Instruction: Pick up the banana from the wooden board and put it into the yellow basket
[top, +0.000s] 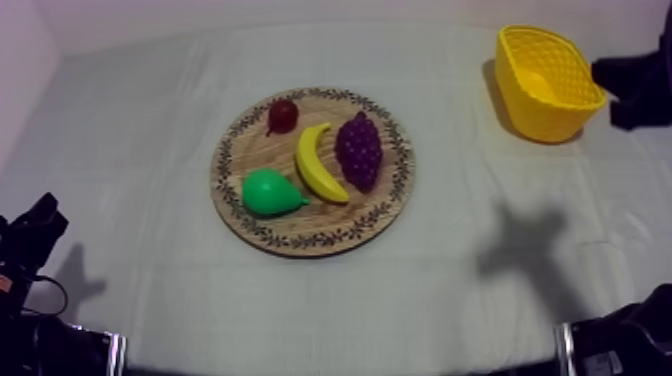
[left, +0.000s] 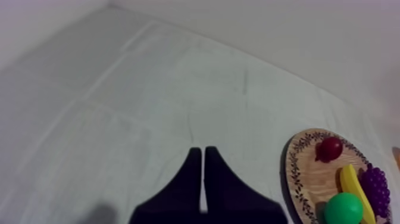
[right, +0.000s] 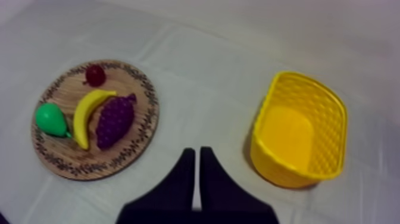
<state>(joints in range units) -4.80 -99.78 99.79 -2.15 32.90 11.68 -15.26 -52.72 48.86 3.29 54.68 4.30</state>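
Counter (top: 480, 300): cloth-covered, carries everything.
Wooden board (top: 300, 228): central, within reach of either arm.
Yellow basket (top: 540, 110): far right, mouth up, empty to receive.
Banana (top: 318, 165): flat on the board between pear (top: 268, 192) and grapes (top: 358, 150), untouched.
Right hand (right: 197, 152): fingers pressed together, empty.
Left hand (left: 202, 152): likewise, idle beside the board.

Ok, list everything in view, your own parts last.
wooden board: one, brown with patterned rim, mid-table
banana: one, yellow, on the board between pear and grapes
pear: one, green, on the board
bunch of grapes: one, purple, on the board beside the banana
small red fruit: one, red, near the board's rim
basket: one, yellow, empty, at my right arm's side
cloth: one, grey-white, covering the table
left gripper: one, black, shut, over bare cloth beside the board
right gripper: one, black, shut, near the basket
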